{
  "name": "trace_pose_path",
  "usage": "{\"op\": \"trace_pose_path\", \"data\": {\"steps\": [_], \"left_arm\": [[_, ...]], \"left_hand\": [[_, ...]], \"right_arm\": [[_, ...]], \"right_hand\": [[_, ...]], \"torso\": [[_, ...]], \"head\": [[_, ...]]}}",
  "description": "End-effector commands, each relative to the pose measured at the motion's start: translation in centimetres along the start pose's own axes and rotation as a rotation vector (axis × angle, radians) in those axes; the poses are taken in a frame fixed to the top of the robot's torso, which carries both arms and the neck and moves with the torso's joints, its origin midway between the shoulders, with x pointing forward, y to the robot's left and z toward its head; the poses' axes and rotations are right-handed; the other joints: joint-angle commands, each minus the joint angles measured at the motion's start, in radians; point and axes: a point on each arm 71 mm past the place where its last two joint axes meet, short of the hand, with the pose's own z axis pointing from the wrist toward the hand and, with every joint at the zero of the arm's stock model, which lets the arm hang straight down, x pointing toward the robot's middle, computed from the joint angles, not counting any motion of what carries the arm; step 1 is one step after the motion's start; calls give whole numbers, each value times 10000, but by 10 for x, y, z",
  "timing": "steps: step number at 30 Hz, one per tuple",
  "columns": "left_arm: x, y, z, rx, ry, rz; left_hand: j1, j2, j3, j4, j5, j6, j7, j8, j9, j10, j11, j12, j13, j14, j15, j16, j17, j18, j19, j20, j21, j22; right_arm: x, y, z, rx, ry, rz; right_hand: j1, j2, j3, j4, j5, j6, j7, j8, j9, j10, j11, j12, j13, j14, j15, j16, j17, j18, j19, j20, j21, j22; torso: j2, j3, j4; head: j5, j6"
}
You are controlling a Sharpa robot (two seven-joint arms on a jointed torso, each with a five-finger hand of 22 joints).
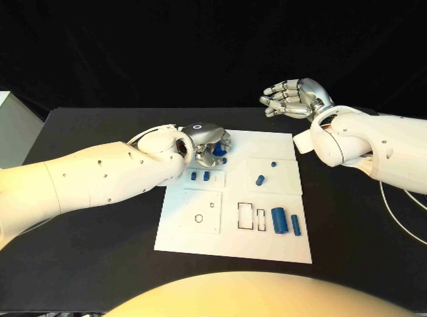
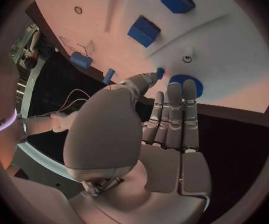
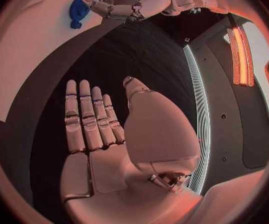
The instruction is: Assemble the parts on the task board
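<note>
The white task board [image 1: 234, 241] lies mid-table with blue parts on it: two small pegs [image 1: 199, 176], a short piece [image 1: 259, 179] and two long bars [image 1: 286, 221]. My left hand [image 1: 206, 141] hovers over the board's far left corner, fingers half curled. Its fingertips [image 2: 183, 90] reach over a round blue part [image 2: 186, 84], and its thumb tip touches a small blue peg [image 2: 160, 72]; nothing is clasped. My right hand [image 1: 291, 98] is raised behind the board's far right corner. It holds nothing, and the fingers [image 3: 87, 122] are loosely curled.
A white box [image 1: 4, 129] stands at the table's left edge. A thin cable [image 1: 405, 221] trails over the black table on the right. Two blue blocks [image 2: 144, 31] and outlined slots [image 1: 249, 216] sit on the board nearer me.
</note>
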Motion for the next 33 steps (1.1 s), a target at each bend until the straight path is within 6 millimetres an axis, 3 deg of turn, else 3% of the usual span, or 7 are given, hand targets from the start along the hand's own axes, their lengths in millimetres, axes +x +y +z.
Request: {"op": "trace_pose_path", "data": {"steps": [1, 13, 19, 33], "left_arm": [[5, -3, 3, 46, 590, 799], [9, -8, 9, 53, 1121, 1085], [10, -12, 10, 209, 1189, 1073], [12, -13, 10, 231, 1457, 1040]], "left_hand": [[57, 34, -30, -42, -41, 175, 14, -32, -45, 55, -47, 55, -42, 66, -16, 105, -32, 135, 22, 7, 84, 32], [87, 155, 258, -125, -37, 803, -98, -123, -358, 582, -177, 217, -307, 102, -138, 725, -177, 141, 34, -99, 426, 292], [64, 238, 541, -251, -64, 1308, -231, -254, -571, 1199, -320, 151, -566, 66, -289, 1068, -337, 137, -104, -204, 727, 554], [-51, 359, 693, -369, -93, 1707, -200, -487, -767, 1776, -366, -115, -858, 234, -267, 1524, -343, 129, -166, -226, 999, 781]], "right_arm": [[2, 1, 0, -79, 127, 39], [3, 2, 0, -94, 154, 52], [3, 2, 0, -93, 160, 55], [4, 2, 1, -99, 176, 59]], "right_hand": [[14, 6, 54, 5, 30, 17, 726, -61, -8, 36, 65, -40, -15, 5, 62, -35, -14, 132, 14, 44, -8, -16], [35, 16, 77, -7, 38, 30, 722, -59, -16, 53, 61, -43, -31, 25, 59, -43, -32, 134, 23, 43, -1, -42], [35, 16, 77, -7, 38, 30, 722, -59, -16, 53, 61, -43, -31, 25, 59, -43, -32, 134, 23, 43, -1, -42], [35, 16, 77, -7, 38, 30, 722, -59, -16, 53, 61, -43, -31, 25, 59, -43, -32, 134, 23, 43, -1, -42]], "torso": [[-5, 0, 13], [-8, -4, 20], [-12, -5, 29], [-19, -3, 23]], "head": [[-25, 2], [-55, 2], [-56, 2], [-71, 2]]}}
